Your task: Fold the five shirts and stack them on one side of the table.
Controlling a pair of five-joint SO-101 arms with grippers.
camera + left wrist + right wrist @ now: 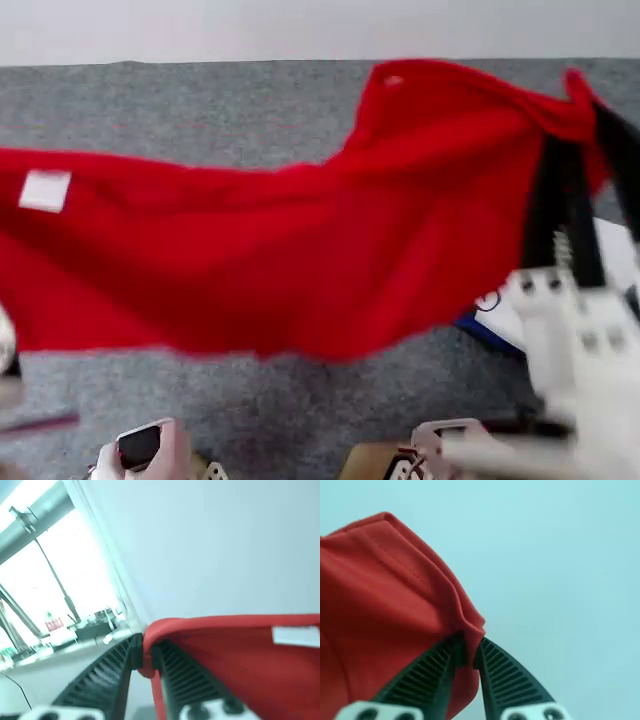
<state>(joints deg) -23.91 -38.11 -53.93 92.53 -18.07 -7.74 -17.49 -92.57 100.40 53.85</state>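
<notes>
A bright red cotton shirt [330, 250] is stretched left to right across the grey felt-covered table [200, 110], and each arm holds one end of it. The right gripper [469, 652] has its black ribbed jaws pressed together on a folded, stitched edge of the cloth. In the high view this pinch sits at the far right, where the fabric bunches into a peak above the arm's black fingers. The left gripper [144, 655] is likewise clamped on a rolled edge of the red cloth. A small white label [45, 190] lies close to that grip, so the left arm has the left end, which runs off the left edge of the high view.

The shirt's long axis therefore runs left to right between the two pinches. The right end stands farther back than the left, and the loose body sags toward the near side between them. Whether the lower hem touches the table cannot be told.

The coming move seems to turn on that skew. For a square lay-down, the two held points would need to come level and parallel to the table's edge, with the slack drawn taut. Neither arm is nearer the cloth than the other, as both already grip it.
</notes>
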